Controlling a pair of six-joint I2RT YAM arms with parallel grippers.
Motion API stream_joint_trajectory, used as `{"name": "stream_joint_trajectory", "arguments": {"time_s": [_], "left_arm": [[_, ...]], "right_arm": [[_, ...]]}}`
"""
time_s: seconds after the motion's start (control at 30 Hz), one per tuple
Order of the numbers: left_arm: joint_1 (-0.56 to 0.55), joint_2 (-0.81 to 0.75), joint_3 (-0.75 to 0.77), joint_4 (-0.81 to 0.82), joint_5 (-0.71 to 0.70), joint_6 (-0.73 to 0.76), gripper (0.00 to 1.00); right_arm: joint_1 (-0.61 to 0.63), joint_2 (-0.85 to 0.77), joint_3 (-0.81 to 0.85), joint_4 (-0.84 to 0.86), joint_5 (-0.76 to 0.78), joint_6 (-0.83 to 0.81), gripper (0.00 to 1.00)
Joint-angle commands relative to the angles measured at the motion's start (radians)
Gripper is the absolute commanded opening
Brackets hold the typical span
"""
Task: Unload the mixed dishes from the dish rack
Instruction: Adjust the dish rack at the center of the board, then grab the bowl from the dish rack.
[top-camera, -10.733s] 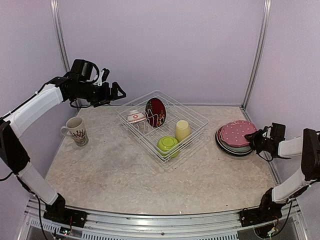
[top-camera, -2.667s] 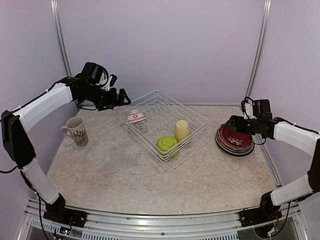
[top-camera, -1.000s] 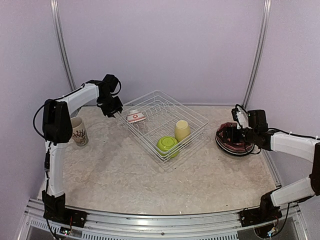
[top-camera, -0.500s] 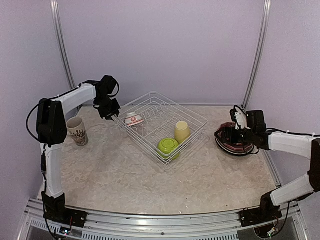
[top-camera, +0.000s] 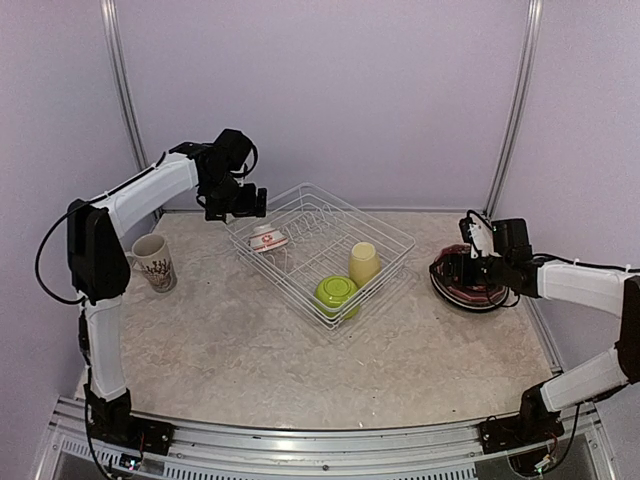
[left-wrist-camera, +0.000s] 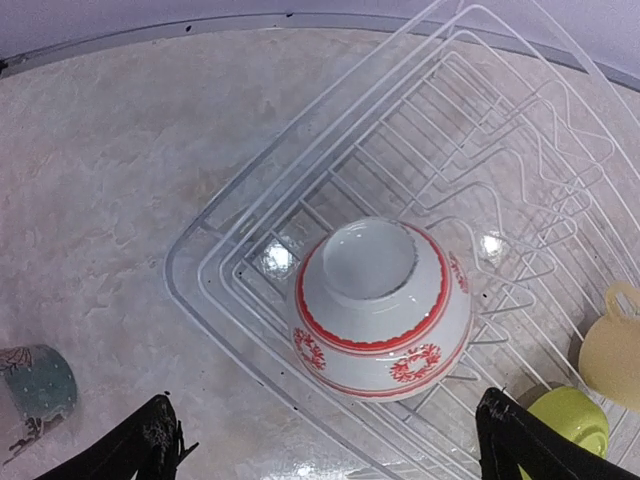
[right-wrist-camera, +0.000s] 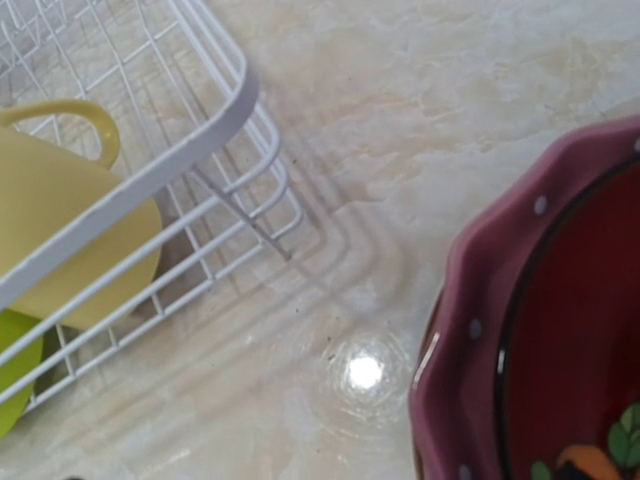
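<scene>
Lifted and reopened, the left gripper (left-wrist-camera: 335, 450) hovers, jaws wide and empty, above the small upturned red-and-white bowl (left-wrist-camera: 380, 305) in a corner of the square white wire dish rack (left-wrist-camera: 172, 275). The right gripper (top-camera: 475, 245) is likewise wide and empty. Closing low could snag wire and drag the rack.

No legible text or numbers; red marks on the small bowl (left-wrist-camera: 383, 310) seemingly ornament only.

Light: bright, even, overhead.
Glare: round hotspot on the table (right-wrist-camera: 363, 372).
Shadows: soft beneath the dish rack (right-wrist-camera: 150, 175).
Focus: red plate (right-wrist-camera: 560, 320) blurred up close in right wrist view.
</scene>
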Motion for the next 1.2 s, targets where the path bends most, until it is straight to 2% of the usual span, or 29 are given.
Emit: {"name": "stream_joint_trajectory", "arguments": {"time_s": [0.0,0.23,0.43,0.73,1.17], "left_arm": [[-0.021,0.035,0.09,0.02,0.052,0.235,0.99],[-0.057,0.124,0.15,0.044,0.093,0.486,0.99],[-0.059,0.201,0.209,0.022,0.096,0.626,0.99],[-0.069,0.294,0.265,-0.005,0.04,0.684,0.99],[-0.078,0.332,0.256,-0.028,-0.01,0.72,0.99]], "right_arm": [[0.011,-0.034,0.028,-0.072,0.023,-0.022,1.0],[0.014,-0.058,0.01,-0.089,0.03,0.0,1.0],[0.018,-0.047,0.039,-0.124,0.049,0.007,1.0],[0.026,-0.047,0.073,-0.153,0.069,0.024,1.0],[0.038,-0.033,0.062,-0.131,0.06,0.04,1.0]]}}
